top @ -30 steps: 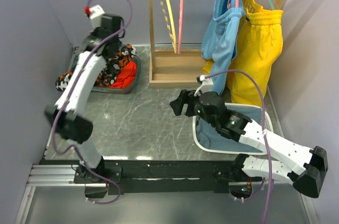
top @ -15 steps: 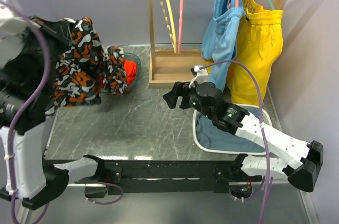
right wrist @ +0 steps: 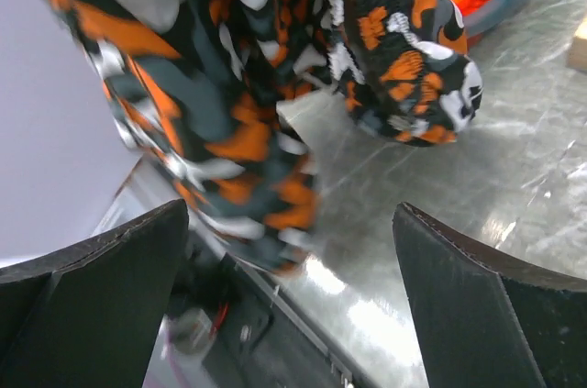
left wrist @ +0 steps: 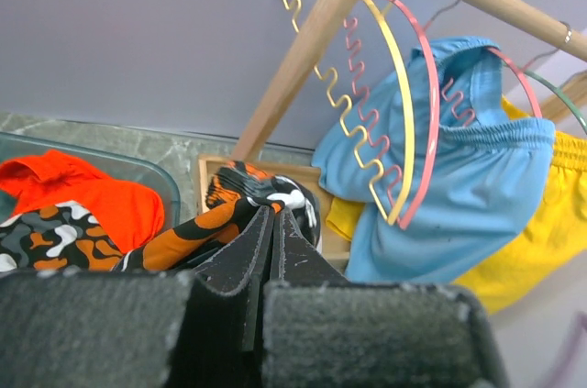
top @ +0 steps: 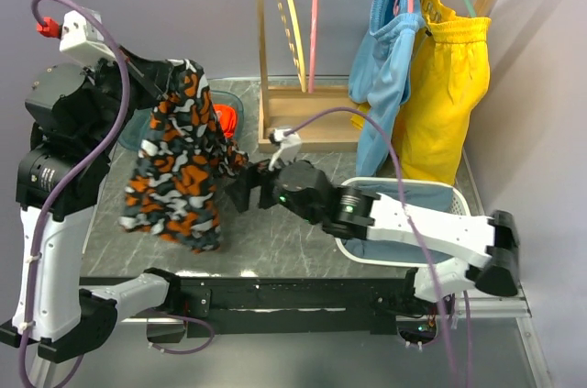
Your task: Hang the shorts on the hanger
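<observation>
We see left gripper [left wrist: 271, 216] clenched on the shorts [top: 179, 168] (dangling at nine o'clock), right gripper [top: 242, 194] spread wide beside them, hanger [top: 314, 30] at twelve.

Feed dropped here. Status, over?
Left pincer shut on shorts, held aloft. Right pincer open, beside the cloth. Hanger bare on rack, yellow hanger crowding it.

From above I can't see where my left tool [left wrist: 272, 216] pinches the shorts [top: 179, 168] — cloth folds over the spot. On the left wrist the tool itself covers most of the print. On the right wrist the shorts smear and run off the top edge — and from above, the hook of the hanger [top: 314, 30] is too small to tell.
</observation>
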`<state>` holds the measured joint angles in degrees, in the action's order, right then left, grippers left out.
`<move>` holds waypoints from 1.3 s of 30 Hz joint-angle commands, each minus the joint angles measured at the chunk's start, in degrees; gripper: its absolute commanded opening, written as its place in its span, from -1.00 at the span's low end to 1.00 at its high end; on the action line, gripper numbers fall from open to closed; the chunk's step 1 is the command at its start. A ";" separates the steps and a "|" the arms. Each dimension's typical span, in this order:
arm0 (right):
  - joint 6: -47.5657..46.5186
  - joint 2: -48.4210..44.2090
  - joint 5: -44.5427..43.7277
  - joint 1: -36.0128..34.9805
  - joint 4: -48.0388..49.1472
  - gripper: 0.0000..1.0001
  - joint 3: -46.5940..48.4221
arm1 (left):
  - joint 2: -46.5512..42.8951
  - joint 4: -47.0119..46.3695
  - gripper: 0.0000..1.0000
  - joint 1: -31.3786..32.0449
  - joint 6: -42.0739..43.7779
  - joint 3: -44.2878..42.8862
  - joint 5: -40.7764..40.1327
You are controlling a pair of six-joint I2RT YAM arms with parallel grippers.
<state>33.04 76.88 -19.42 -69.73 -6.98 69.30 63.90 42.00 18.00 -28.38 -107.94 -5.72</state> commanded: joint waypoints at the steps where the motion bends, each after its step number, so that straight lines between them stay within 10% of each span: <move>1: 3.25 6.96 -5.99 2.32 2.58 0.99 4.79 | -2.81 -3.76 -0.98 0.37 -0.71 -0.34 3.96; 39: 9.06 14.79 -5.54 9.79 10.67 0.45 -1.09 | -5.80 -3.24 -0.98 10.04 1.84 3.35 -3.34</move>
<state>41.41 90.89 -21.56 -62.17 2.48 65.78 59.70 41.47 27.59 -27.64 -103.98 -8.45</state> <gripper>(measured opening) 0.755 0.018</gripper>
